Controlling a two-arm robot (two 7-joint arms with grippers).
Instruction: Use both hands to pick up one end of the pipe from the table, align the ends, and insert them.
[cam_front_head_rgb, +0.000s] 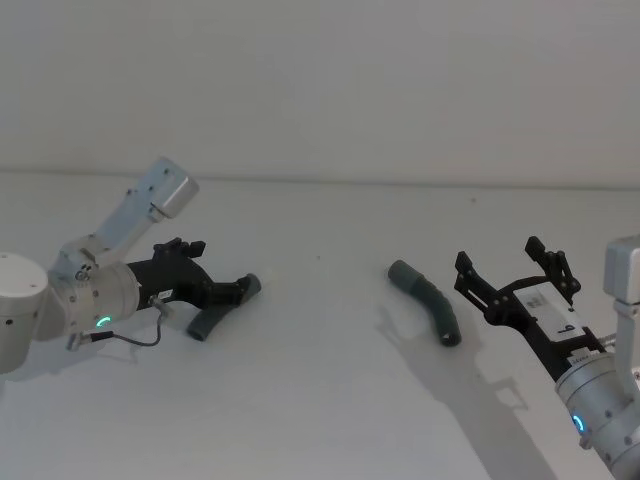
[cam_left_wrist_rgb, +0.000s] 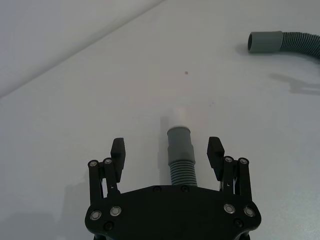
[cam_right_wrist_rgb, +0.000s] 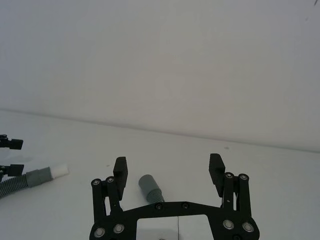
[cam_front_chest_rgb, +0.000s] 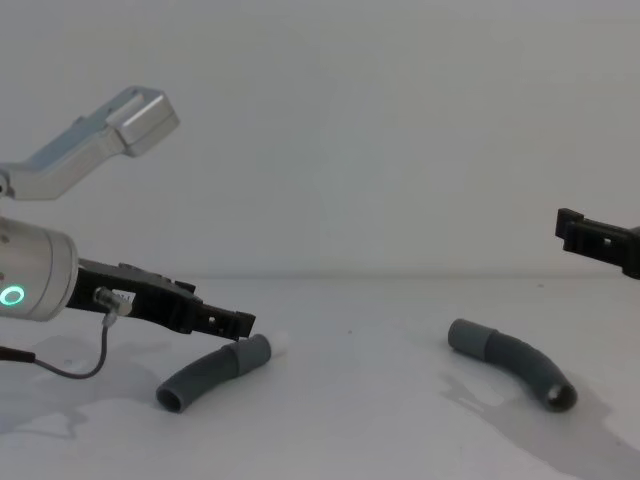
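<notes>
Your left gripper (cam_left_wrist_rgb: 166, 146) sits low at 9 o'clock on the table (cam_front_head_rgb: 320, 400). Its fingers are spread wide on either side of the white-tipped hose piece (cam_front_chest_rgb: 215, 368) without touching it. That piece lies flat, its white tip (cam_left_wrist_rgb: 178, 116) aimed toward 2 o'clock. Well apart at 3 o'clock rests the cuffed hose piece (cam_front_head_rgb: 430, 298), its cuff (cam_front_head_rgb: 402, 271) toward 10 o'clock. Your right gripper (cam_front_head_rgb: 498, 256) hovers near it at 3 o'clock, fingers wide, holding nothing.
</notes>
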